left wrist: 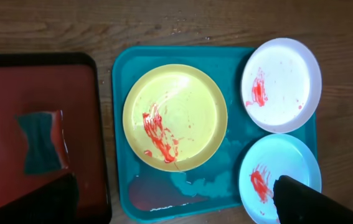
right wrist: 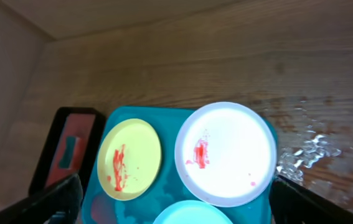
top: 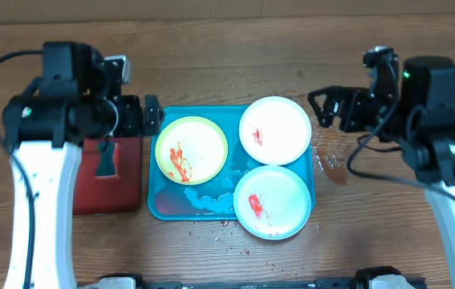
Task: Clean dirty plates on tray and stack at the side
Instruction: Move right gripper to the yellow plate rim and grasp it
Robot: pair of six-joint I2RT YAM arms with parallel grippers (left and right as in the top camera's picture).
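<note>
The turquoise tray [top: 171,205] lies mid-table and holds three plates with red sauce smears. The yellow-green plate [top: 192,149] is at its left, the white plate [top: 275,130] at its back right, and the pale mint plate [top: 272,201] at its front right, overhanging the rim. My left gripper [top: 151,119] is open and empty above the tray's left back corner. My right gripper [top: 322,108] is open and empty just right of the white plate. The left wrist view shows the tray [left wrist: 126,68] between open jaws [left wrist: 176,199]. The right wrist view shows the white plate [right wrist: 226,152] above open jaws [right wrist: 176,193].
A dark-red tray [top: 107,197] with a black rim lies left of the turquoise tray and holds a dark green sponge [top: 105,158]. A wet spill [top: 331,164] is on the wood to the right of the tray. Small specks [top: 227,233] lie in front of it.
</note>
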